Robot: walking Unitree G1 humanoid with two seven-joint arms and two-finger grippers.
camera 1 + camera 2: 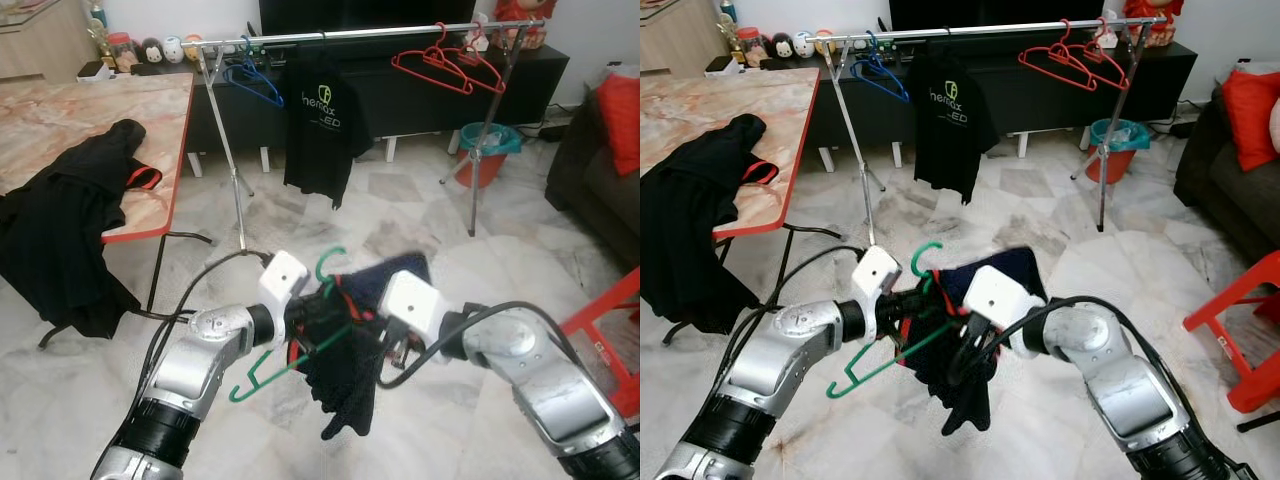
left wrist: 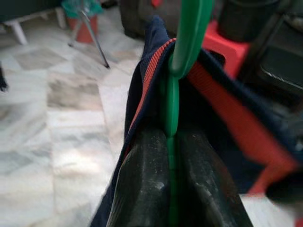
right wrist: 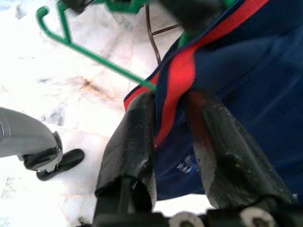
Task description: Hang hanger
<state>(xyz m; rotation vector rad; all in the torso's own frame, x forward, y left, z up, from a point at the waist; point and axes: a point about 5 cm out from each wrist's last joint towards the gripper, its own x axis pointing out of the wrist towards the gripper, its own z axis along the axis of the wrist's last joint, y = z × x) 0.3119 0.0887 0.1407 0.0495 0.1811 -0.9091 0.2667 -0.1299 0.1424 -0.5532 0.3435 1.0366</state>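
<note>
A green plastic hanger (image 1: 268,376) is held low in front of me, with a navy garment with red trim (image 1: 345,380) draped on it. My left gripper (image 2: 171,137) is shut on the hanger's neck just below the hook (image 1: 330,262). From the right, my right gripper (image 3: 170,106) is closed on the garment's red-edged collar (image 3: 182,75), one finger on each side of the cloth. The garment's lower part hangs loose toward the floor. Across the room stands the metal clothes rail (image 1: 370,33).
On the rail hang a blue hanger (image 1: 255,80), a black T-shirt (image 1: 320,125) and red hangers (image 1: 450,62). A marble table (image 1: 100,110) with black clothes (image 1: 70,220) stands at left. A red bucket with a teal liner (image 1: 490,140), a sofa (image 1: 600,180) and a red stool (image 1: 610,320) are at right.
</note>
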